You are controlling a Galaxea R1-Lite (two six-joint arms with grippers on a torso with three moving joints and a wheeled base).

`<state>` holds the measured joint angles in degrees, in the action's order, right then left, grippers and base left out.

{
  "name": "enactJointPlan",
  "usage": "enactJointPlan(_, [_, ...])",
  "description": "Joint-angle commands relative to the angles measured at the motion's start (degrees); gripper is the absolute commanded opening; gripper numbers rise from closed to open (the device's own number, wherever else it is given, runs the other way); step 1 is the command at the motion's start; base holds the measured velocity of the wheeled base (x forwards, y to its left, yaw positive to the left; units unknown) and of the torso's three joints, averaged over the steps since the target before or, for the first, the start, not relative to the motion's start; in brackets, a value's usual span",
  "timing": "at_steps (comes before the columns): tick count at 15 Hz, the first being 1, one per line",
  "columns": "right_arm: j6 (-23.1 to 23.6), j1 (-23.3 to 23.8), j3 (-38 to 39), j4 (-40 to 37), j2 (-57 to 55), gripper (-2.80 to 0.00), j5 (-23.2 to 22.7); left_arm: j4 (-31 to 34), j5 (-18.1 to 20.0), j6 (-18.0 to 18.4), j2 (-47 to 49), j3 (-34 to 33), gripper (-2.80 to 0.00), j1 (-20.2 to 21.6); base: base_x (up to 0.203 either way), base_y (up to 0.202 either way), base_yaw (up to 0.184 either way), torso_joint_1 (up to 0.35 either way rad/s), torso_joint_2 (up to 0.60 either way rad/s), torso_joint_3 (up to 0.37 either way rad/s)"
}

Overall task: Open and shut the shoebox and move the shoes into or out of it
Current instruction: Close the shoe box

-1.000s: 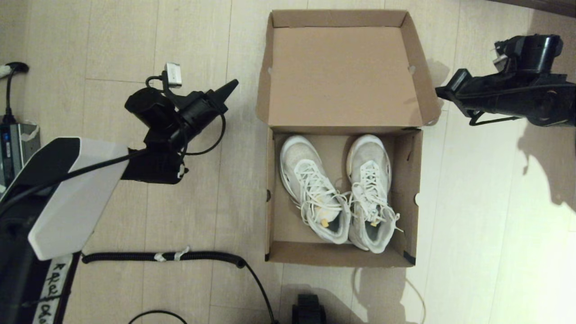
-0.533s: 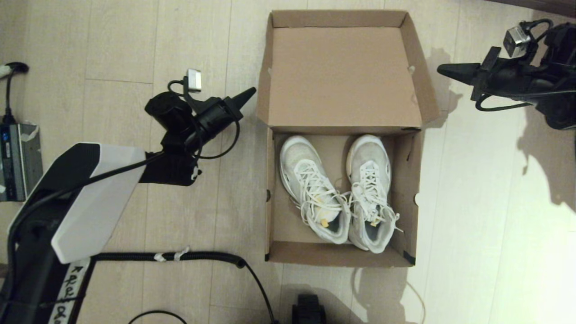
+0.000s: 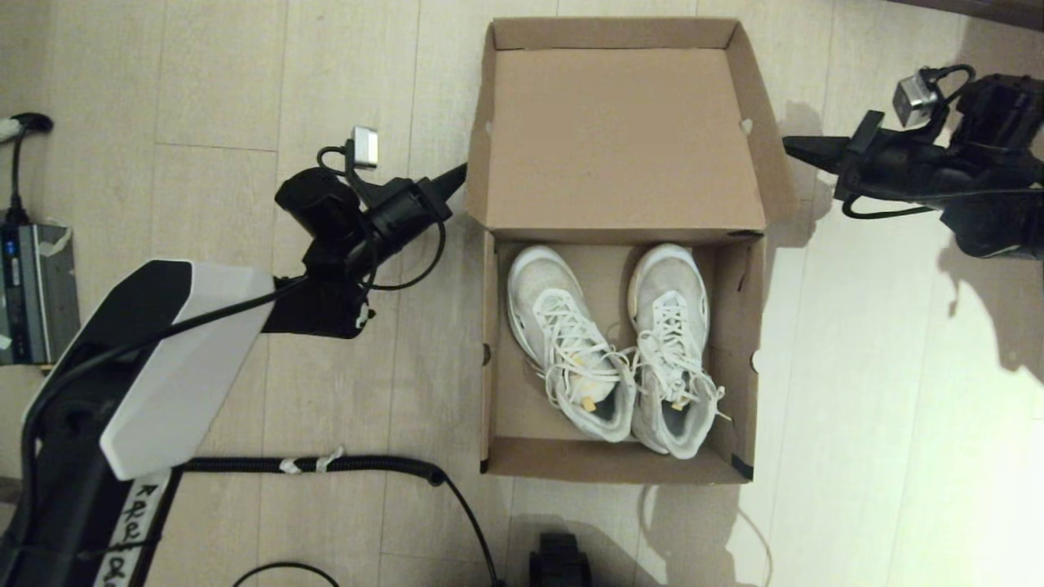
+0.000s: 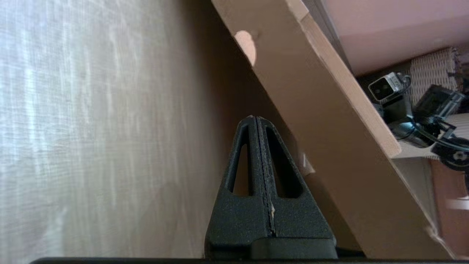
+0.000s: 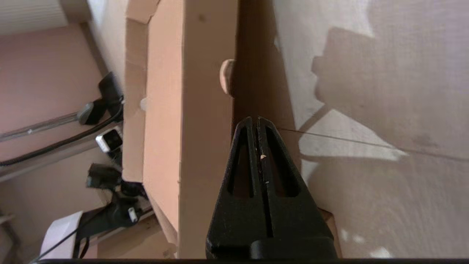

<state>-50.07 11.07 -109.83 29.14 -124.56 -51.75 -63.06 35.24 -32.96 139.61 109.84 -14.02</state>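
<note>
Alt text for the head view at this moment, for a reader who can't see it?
An open brown shoebox on a wood floor holds a pair of white shoes side by side, its lid folded back away from the robot. The shut left gripper points at the lid's left edge, and the shut right gripper points at its right edge.

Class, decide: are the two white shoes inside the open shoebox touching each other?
Touching. In the head view the left shoe and the right shoe press together at their heel ends inside the shoebox, laces overlapping; their toes stand apart.
</note>
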Motion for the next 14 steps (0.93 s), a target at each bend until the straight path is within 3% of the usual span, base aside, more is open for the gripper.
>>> enactJointPlan(1, [0.0, -0.2, 2.3, 0.2, 2.1, -2.8, 0.1, -0.2, 0.0, 0.4, -0.7, -1.1, -2.8, 0.5, 0.0, 0.0, 0.0, 0.0, 0.0, 0.0])
enactJointPlan(4, [4.0, -2.1, 15.5, -1.4, 12.1, -2.8, 3.3, 0.0, -0.3, 4.9, -6.0, -12.7, -2.8, 1.6, 0.0, 0.0, 0.0, 0.0, 0.0, 0.0])
enactJointPlan(5, [7.4, -3.7, 21.6, -3.1, 16.1, -2.8, 8.1, -0.4, -0.6, 6.6, -8.9, -18.9, -2.8, 1.9, 0.0, 0.0, 0.0, 0.0, 0.0, 0.0])
enactJointPlan(6, [11.5, -5.9, 26.7, -5.0, 19.7, -2.8, 16.9, -1.2, -1.4, 8.0, -12.4, -25.4, -2.8, 2.1, 0.0, 0.0, 0.0, 0.0, 0.0, 0.0])
enactJointPlan(7, [16.3, -8.6, 32.7, -6.5, 23.6, -2.8, 31.2, -2.6, -2.5, 9.2, -17.6, -32.9, -2.8, 2.3, 0.0, 0.0, 0.0, 0.0, 0.0, 0.0])
enactJointPlan(9, [24.9, -13.3, 44.6, -8.3, 33.4, -2.8, 52.0, -4.2, -5.1, 10.7, -28.9, -46.1, -2.8, 2.4, 0.0, 0.0, 0.0, 0.0, 0.0, 0.0])
enactJointPlan(11, [33.0, -17.6, 56.6, -10.0, 47.7, -2.8, 60.2, -4.3, -8.5, 13.5, -42.5, -63.0, -2.8, 2.5, 0.0, 0.0, 0.0, 0.0, 0.0, 0.0])
enactJointPlan(14, [43.9, -20.5, 78.0, -11.8, 70.7, -2.8, 65.9, -2.4, -15.6, 20.1, -64.7, -88.3, -2.8, 2.8, 0.0, 0.0, 0.0, 0.0, 0.0, 0.0])
